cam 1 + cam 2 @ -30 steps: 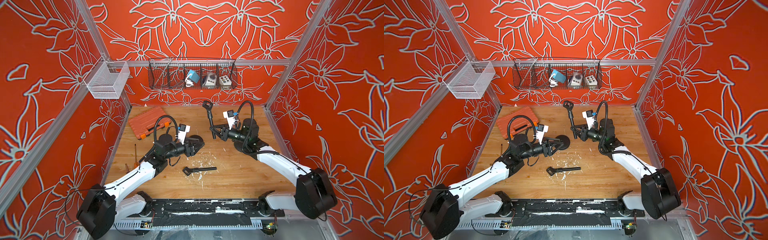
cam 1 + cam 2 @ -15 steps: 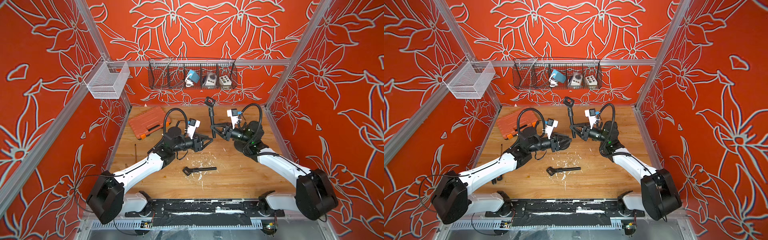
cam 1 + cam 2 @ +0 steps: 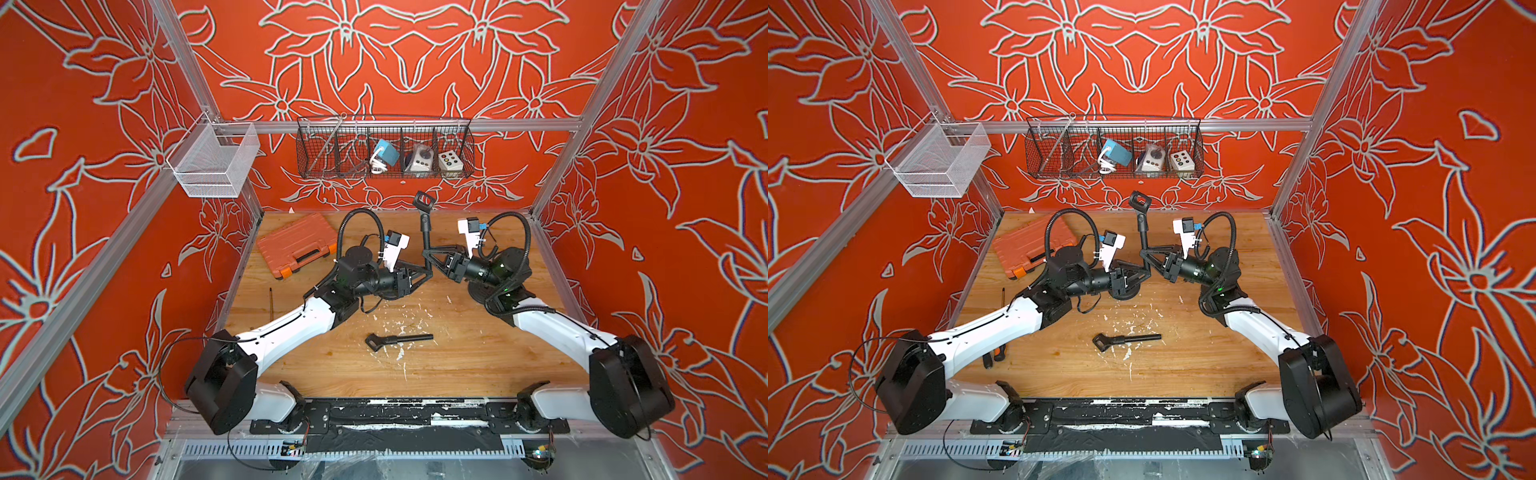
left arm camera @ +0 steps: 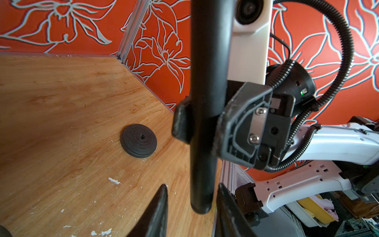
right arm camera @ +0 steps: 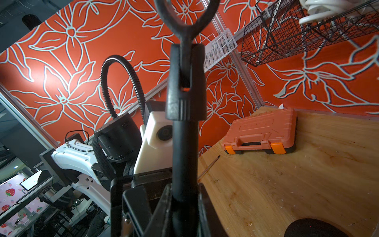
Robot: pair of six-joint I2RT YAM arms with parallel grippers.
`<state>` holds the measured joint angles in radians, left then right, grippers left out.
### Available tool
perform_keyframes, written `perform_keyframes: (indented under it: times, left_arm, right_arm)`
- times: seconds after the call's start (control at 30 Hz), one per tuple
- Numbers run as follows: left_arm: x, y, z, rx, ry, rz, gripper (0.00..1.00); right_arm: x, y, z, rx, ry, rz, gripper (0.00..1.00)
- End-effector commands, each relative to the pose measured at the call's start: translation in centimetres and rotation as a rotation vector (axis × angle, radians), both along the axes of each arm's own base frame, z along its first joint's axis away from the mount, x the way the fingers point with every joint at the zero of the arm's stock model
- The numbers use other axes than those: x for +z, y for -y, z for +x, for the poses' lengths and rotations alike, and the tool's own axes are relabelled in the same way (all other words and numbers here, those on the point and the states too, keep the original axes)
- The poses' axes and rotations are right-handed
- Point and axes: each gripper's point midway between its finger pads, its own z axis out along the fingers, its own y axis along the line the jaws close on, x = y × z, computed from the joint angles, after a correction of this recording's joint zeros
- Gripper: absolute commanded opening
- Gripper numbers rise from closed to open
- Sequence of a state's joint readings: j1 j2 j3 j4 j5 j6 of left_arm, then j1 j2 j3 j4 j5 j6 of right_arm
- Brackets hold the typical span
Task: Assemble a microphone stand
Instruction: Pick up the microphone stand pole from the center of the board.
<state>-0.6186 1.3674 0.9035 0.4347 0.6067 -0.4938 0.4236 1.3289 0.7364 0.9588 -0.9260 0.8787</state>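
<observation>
Above the desk's (image 3: pixel 478 374) middle, toward its far edge, the right gripper (image 4: pixel 207 125) clamps the upright stand pole (image 3: pixel 425 232); the left gripper (image 4: pixel 191 190) stands partly open around the pole's lower end, with a gap at one finger.

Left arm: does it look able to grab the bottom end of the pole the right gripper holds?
Likely yes. The pole has its lower end hanging free below the right gripper, and the left gripper has its open fingers either side of it, nothing between.

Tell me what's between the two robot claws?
The black stand pole. The right gripper clamps it; the left gripper straddles its lower end, clearest in the left wrist view.
</observation>
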Motion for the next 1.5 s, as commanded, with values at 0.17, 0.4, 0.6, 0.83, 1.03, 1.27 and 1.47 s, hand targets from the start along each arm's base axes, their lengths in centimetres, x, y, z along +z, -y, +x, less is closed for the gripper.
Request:
perform_keyframes:
  times: [0.17, 0.4, 0.6, 0.83, 1.03, 1.27, 1.47]
  left_arm:
    - [1.5, 0.9, 0.2, -0.025, 0.050, -0.015, 0.34]
    - [1.0, 1.1, 0.4, -0.031, 0.074, 0.006, 0.09]
    - [-0.2, -0.6, 1.5, 0.085, 0.128, 0.128, 0.00]
    - [-2.2, -1.9, 2.4, 0.137, 0.220, 0.293, 0.00]
    - [-1.8, -1.2, 1.0, 0.059, 0.259, 0.246, 0.00]
    - [-1.5, -1.1, -0.7, -0.010, 0.283, 0.219, 0.00]
    - [-1.4, -1.4, -2.0, -0.044, 0.317, 0.210, 0.00]
  right_arm:
    - [1.0, 0.5, -1.2, 0.029, 0.037, 0.046, 0.05]
    - [1.0, 0.7, -1.3, 0.019, 0.044, 0.041, 0.11]
    - [-0.8, 1.8, 0.4, -0.131, 0.006, -0.160, 0.45]
    - [-0.3, 4.5, -1.1, -0.232, 0.133, -0.479, 0.61]
    - [0.0, 4.1, -1.3, -0.173, 0.105, -0.511, 0.65]
    - [0.9, 3.2, -1.0, -0.103, 0.129, -0.471, 0.67]
    - [2.3, 2.2, -0.3, -0.029, 0.153, -0.405, 0.65]
